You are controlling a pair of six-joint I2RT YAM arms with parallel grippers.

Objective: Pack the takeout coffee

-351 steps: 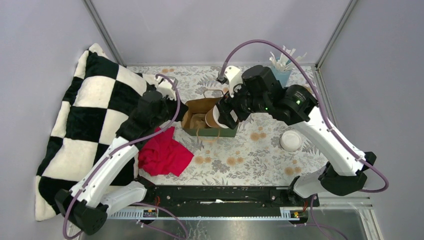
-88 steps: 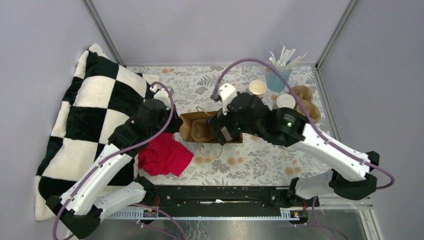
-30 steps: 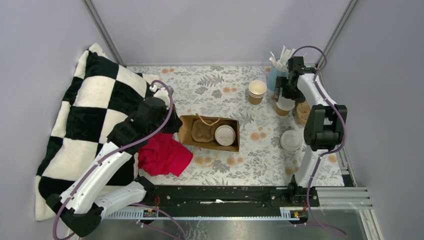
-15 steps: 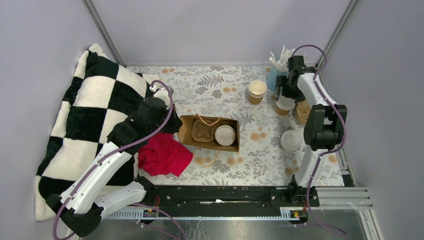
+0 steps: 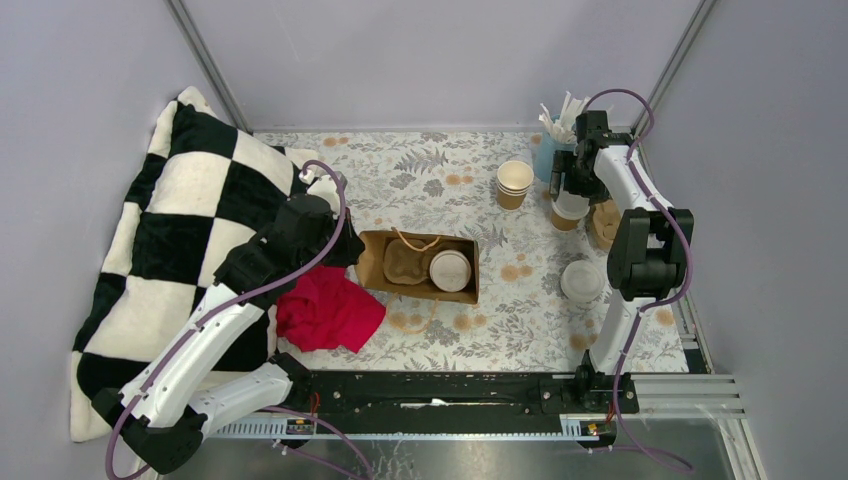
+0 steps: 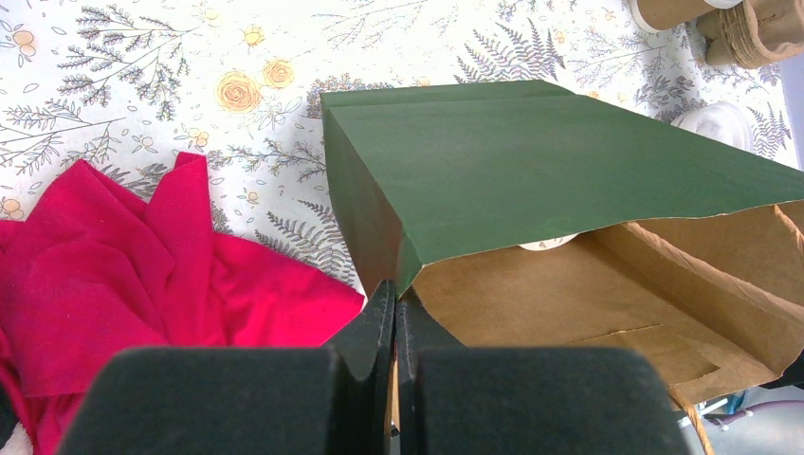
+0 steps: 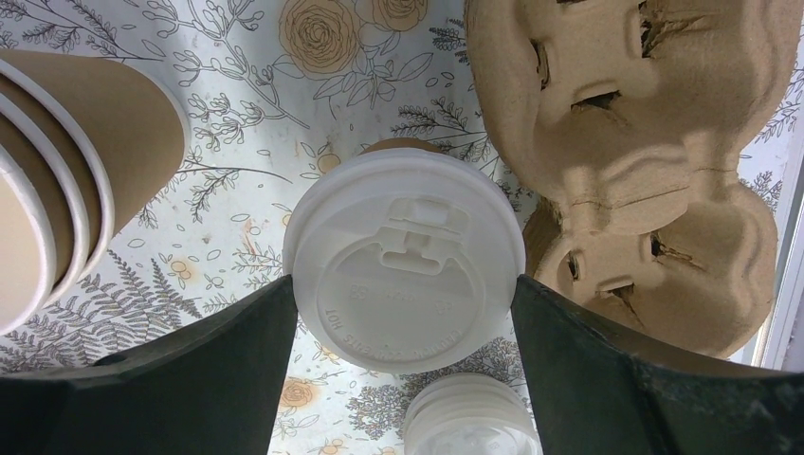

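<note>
One takeout coffee cup (image 5: pixel 450 270) with a white lid stands inside the open green bag (image 5: pixel 462 296) at the table's middle. My left gripper (image 5: pixel 345 243) is shut on the bag's left rim; the left wrist view shows its closed tips (image 6: pixel 393 303) pinching the bag's paper edge (image 6: pixel 531 161). A second lidded coffee cup (image 5: pixel 570 207) stands at the back right. My right gripper (image 5: pixel 572 192) is over it. In the right wrist view its fingers (image 7: pixel 403 284) are open on both sides of the white lid (image 7: pixel 403 246).
A stack of empty kraft cups (image 5: pixel 515 181) and a blue cup of white sticks (image 5: pixel 560 150) stand near the right gripper. A cardboard cup carrier (image 5: pixel 606 222) lies right of the cup. A stack of lids (image 5: pixel 582 281), a red cloth (image 5: pixel 328 310) and a checkered pillow (image 5: pixel 170 230) also lie here.
My right arm left a cup in the bag and swung to the back right over the second lidded cup. In the last second it barely moves. The left arm holds still.
</note>
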